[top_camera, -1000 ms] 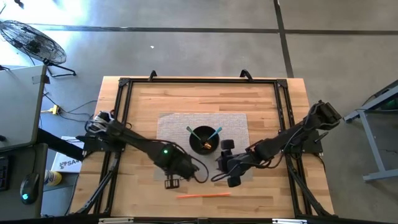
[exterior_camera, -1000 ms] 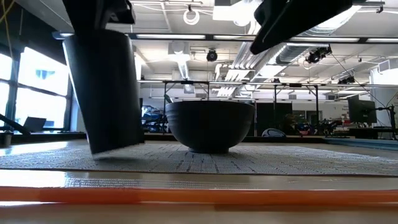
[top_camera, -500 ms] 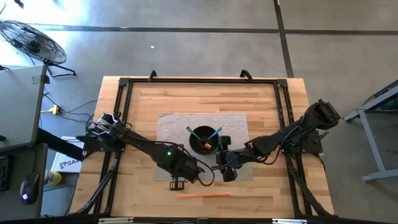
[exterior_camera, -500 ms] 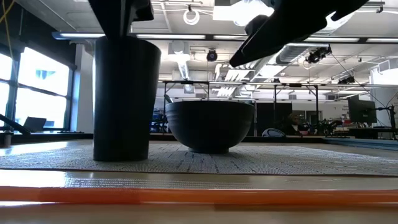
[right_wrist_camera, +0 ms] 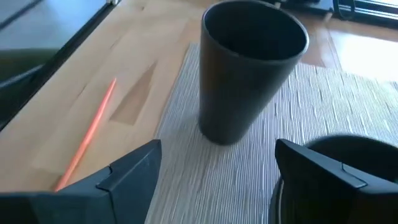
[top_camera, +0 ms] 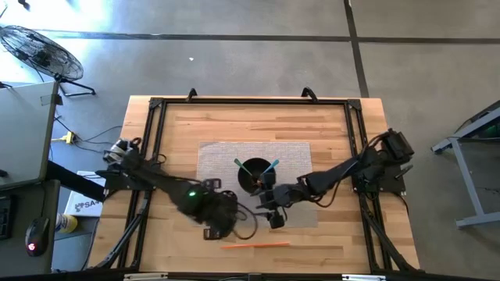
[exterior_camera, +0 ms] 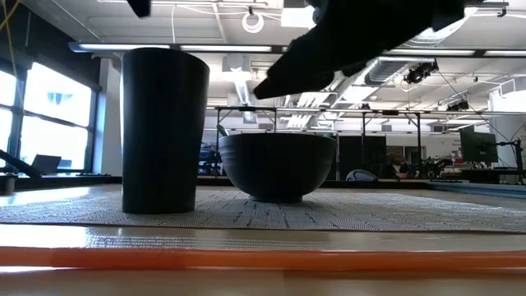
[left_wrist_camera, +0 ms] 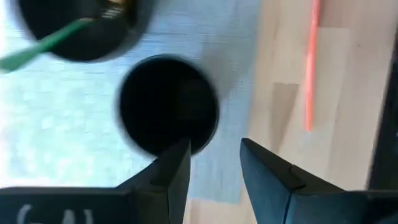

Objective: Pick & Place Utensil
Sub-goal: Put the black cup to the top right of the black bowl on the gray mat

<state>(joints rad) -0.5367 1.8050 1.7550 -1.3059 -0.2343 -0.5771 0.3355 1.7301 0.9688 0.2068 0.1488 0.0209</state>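
A black cup [exterior_camera: 164, 131] stands upright on its base on the grey mat [exterior_camera: 345, 215], left of a black bowl [exterior_camera: 277, 164]. In the high view my left arm hides most of the cup. My left gripper [left_wrist_camera: 214, 152] hovers open above the cup [left_wrist_camera: 168, 102], clear of it. My right gripper [right_wrist_camera: 219, 149] is open and low over the mat, between the bowl [top_camera: 255, 173] and the cup [right_wrist_camera: 249, 68], touching neither. An orange utensil [top_camera: 254, 245] lies flat on the wood near the front edge. Green and blue utensils [top_camera: 269, 165] stick out of the bowl.
The mat [top_camera: 297, 152] covers the table's middle, and bare wood surrounds it. A black frame [top_camera: 250, 101] runs along the table's edges. The orange utensil [right_wrist_camera: 87, 140] lies just off the mat's near edge, close to both grippers.
The cup was tilted in my left gripper's hold and now stands upright on the mat. My left gripper has opened, let go and risen off it. My right gripper has gone toward the table's left, closer to the cup and bowl, and has opened wider.
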